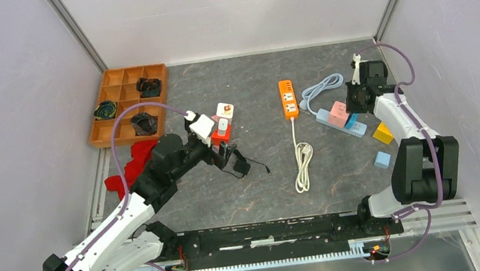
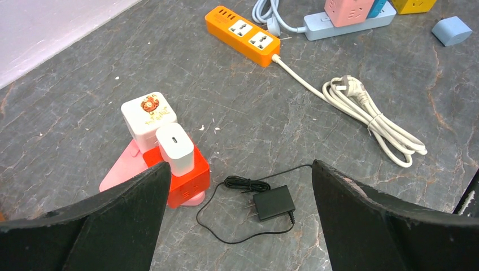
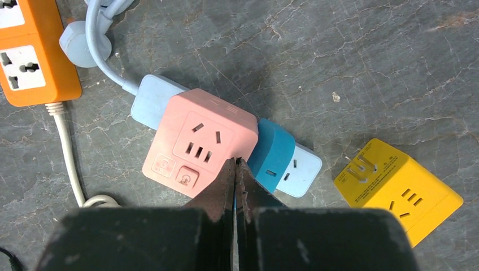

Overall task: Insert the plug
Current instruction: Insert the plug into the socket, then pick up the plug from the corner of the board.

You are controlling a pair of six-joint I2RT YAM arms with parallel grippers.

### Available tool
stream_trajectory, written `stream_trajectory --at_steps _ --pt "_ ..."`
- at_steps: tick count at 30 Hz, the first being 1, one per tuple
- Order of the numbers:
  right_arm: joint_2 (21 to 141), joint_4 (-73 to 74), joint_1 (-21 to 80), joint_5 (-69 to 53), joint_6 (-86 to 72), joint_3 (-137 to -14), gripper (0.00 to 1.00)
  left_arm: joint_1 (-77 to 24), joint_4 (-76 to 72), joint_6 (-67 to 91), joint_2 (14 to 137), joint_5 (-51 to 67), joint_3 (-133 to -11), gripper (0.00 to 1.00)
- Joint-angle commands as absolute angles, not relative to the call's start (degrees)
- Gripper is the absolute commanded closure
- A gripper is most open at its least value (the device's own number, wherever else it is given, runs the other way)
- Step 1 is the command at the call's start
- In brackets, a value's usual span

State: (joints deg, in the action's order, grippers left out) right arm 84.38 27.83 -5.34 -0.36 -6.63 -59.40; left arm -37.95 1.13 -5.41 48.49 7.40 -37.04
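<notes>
A black adapter plug (image 2: 274, 202) with a thin coiled cord lies flat on the grey table, prongs pointing left. My left gripper (image 2: 240, 165) is open and hovers above it, with one finger on each side; it shows in the top view too (image 1: 229, 154). Left of the plug stands a red socket cube (image 2: 189, 179) with a white charger (image 2: 174, 148) in its top, beside a white cube (image 2: 148, 113) on a pink base (image 2: 118, 169). My right gripper (image 3: 235, 162) is shut and empty, above a pink socket cube (image 3: 197, 141) and a blue adapter (image 3: 274, 151) on a light blue power strip (image 3: 151, 95).
An orange power strip (image 1: 288, 98) with a coiled white cord (image 1: 303, 166) lies mid-table. A yellow cube (image 1: 383, 133) and a light blue cube (image 1: 382, 159) sit at the right. A wooden compartment tray (image 1: 106, 79) and a red cloth (image 1: 134, 166) are at the left.
</notes>
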Motion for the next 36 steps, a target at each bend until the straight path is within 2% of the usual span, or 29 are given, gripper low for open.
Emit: stream_trajectory --at_steps 1,7,13,21,30,36 --pt "85.6 30.4 -5.4 0.6 -8.0 -61.0 1.00 -38.0 -0.4 -5.1 48.5 6.3 -37.4 0.00" --pt "84.9 32.5 -5.2 2.0 -9.5 -67.4 1.00 -38.0 -0.4 -5.3 48.2 5.8 -37.3 0.00" --pt "81.8 33.4 -5.3 12.2 -10.7 -64.1 1.00 -38.0 -0.4 -5.3 48.0 5.7 -37.3 0.00" --pt "82.6 33.1 -5.3 18.1 -10.9 -59.6 1.00 -38.0 -0.4 -5.2 48.0 5.7 -37.2 0.00" --pt "84.1 26.1 -5.3 4.8 -14.0 -56.4 1.00 -38.0 -0.4 -5.4 48.5 5.3 -37.3 0.00" --pt "82.9 27.5 -5.3 9.2 -12.4 -57.1 1.00 -38.0 -0.4 -5.1 48.6 4.4 -37.3 0.00"
